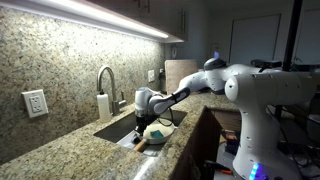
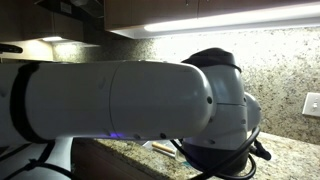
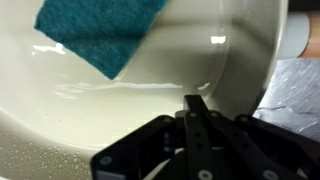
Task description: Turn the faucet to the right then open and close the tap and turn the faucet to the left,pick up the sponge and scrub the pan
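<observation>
While the arm (image 1: 200, 88) reaches down into the sink (image 1: 118, 133), the pan (image 3: 110, 120) fills the wrist view. The sponge (image 3: 100, 30) lies flat on its floor, apart from the gripper (image 3: 194, 102), whose jaws look pressed together and empty. They should probably part first, then straddle the sponge squarely before closing.

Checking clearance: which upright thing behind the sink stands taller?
The silver faucet; its arched spout rises above the white bottle beside it.

One faucet (image 1: 105, 76), one white bottle (image 1: 103, 106), one pan (image 3: 120, 105) and one sponge (image 3: 100, 30) are visible.
</observation>
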Action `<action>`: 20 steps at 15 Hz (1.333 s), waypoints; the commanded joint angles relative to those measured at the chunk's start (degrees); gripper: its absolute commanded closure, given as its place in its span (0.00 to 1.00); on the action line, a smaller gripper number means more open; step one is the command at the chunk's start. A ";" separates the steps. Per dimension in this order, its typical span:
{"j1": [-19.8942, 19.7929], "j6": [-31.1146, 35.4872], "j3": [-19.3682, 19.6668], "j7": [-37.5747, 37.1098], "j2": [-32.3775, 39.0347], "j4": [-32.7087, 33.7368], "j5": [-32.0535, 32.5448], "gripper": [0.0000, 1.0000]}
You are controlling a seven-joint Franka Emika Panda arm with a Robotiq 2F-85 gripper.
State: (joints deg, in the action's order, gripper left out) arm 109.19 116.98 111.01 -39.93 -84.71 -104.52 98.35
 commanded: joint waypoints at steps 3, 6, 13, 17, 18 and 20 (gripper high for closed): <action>-3.53 -2.19 -1.50 -0.53 0.37 -1.72 -0.07 1.00; -5.36 -2.66 -1.86 -2.09 0.96 -3.57 0.34 1.00; -11.73 -4.00 -2.32 -8.29 1.25 -11.10 1.39 1.00; -15.55 -4.27 -2.30 -11.38 1.19 -14.91 2.16 1.00; -16.19 -4.49 -2.27 -11.95 1.20 -15.53 2.34 1.00; -17.31 -4.88 -2.32 -12.32 1.10 -16.31 2.34 1.00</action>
State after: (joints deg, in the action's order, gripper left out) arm 94.75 113.73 109.45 -49.07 -84.47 -117.10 99.47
